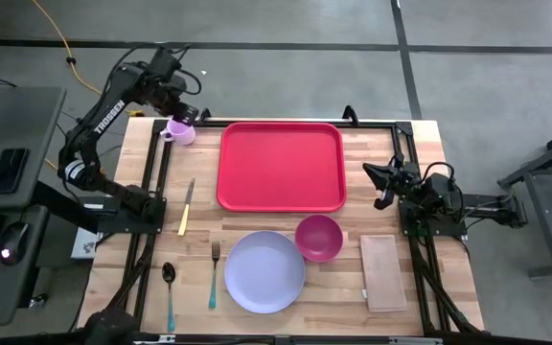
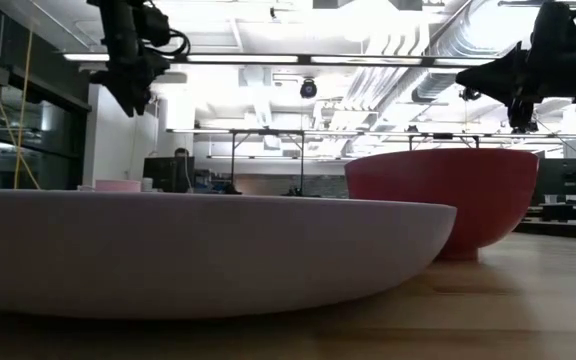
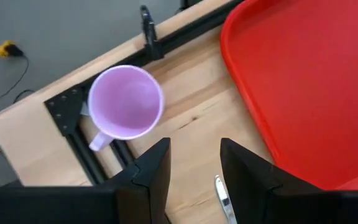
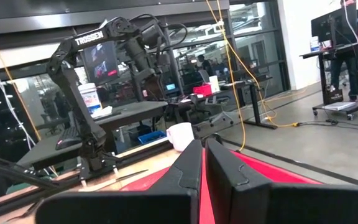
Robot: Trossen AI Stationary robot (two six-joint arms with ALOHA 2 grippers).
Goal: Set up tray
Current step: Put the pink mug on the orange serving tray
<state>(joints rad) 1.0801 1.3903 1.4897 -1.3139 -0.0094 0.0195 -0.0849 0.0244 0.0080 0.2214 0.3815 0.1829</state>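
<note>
Red plastic fills the middle of the far half of the wooden counter [image 1: 142, 163]: the tray [image 1: 281, 165] lies flat and bare, and everything else gets placed from it. Just off its far left corner stands a lavender mug [image 1: 178, 131], upright, handle turned away from the tray, and the left tool [image 1: 188, 112] hovers right above that mug with its fingers [image 3: 151, 177] spread apart, gripping nothing. Along the tray's left side lies a knife [image 1: 187, 207] with a yellow handle, close to the rim but apart from it. On the tray's near side sits a magenta bowl [image 1: 318, 238], just clear of the near right corner, with the lavender plate [image 1: 264, 271] touching or nearly touching the bowl on its left. Left of the plate lie a fork [image 1: 214, 275] and, farther out, a spoon [image 1: 169, 292]. A tan napkin [image 1: 382, 273] lies near the bowl's right. The right tool [image 1: 376, 183] waits off the tray's right edge, raised above the counter, fingers [image 4: 187, 169] pressed together.
</note>
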